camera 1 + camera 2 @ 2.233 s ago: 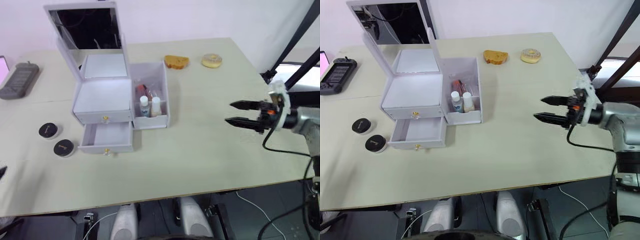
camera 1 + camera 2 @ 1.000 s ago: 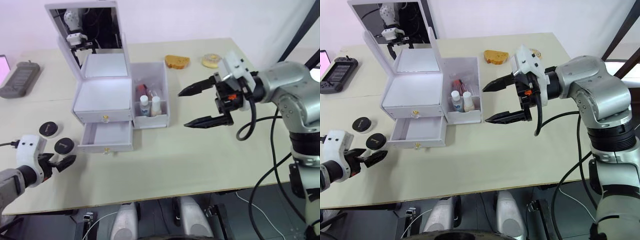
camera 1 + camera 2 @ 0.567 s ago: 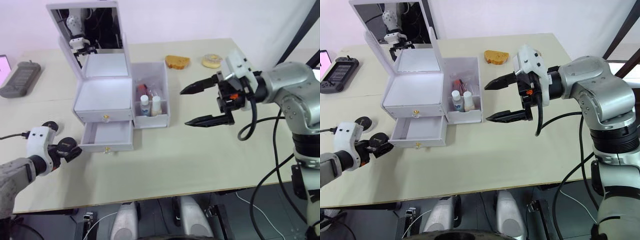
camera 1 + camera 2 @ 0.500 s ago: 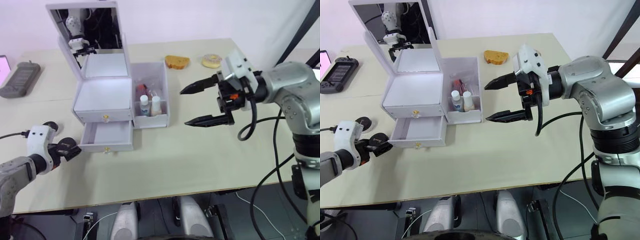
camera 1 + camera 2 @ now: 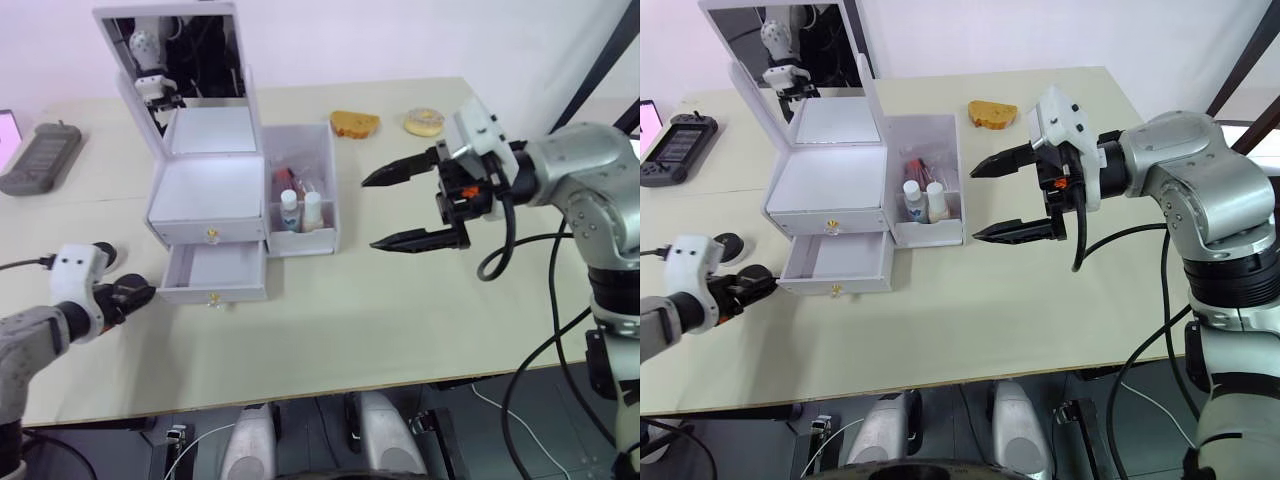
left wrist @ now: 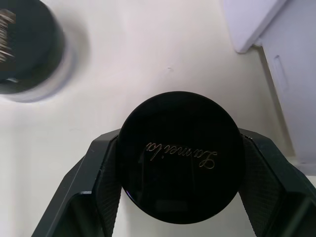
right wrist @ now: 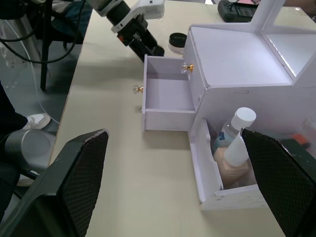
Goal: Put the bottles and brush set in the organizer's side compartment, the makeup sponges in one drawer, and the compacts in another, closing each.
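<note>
My left gripper (image 5: 132,296) is shut on a round black compact (image 6: 180,178) with gold lettering, low over the table just left of the open lower drawer (image 5: 212,272). A second black compact (image 6: 24,54) lies on the table behind it. The white organizer (image 5: 205,195) has its upper drawer closed. Two white-capped bottles (image 5: 300,212) and a red brush set (image 5: 285,182) stand in its side compartment. My right gripper (image 5: 370,213) hangs wide open and empty to the right of that compartment. Two makeup sponges, toast-shaped (image 5: 354,123) and donut-shaped (image 5: 424,121), lie at the back.
The organizer's mirrored lid (image 5: 170,60) stands raised at the back. A grey handheld device (image 5: 40,160) lies at the far left. Bare tabletop (image 5: 330,320) stretches in front of the organizer to the near edge.
Over the last second my left gripper came in from the left and took hold of the nearer compact. The right gripper has risen and moved in toward the organizer.
</note>
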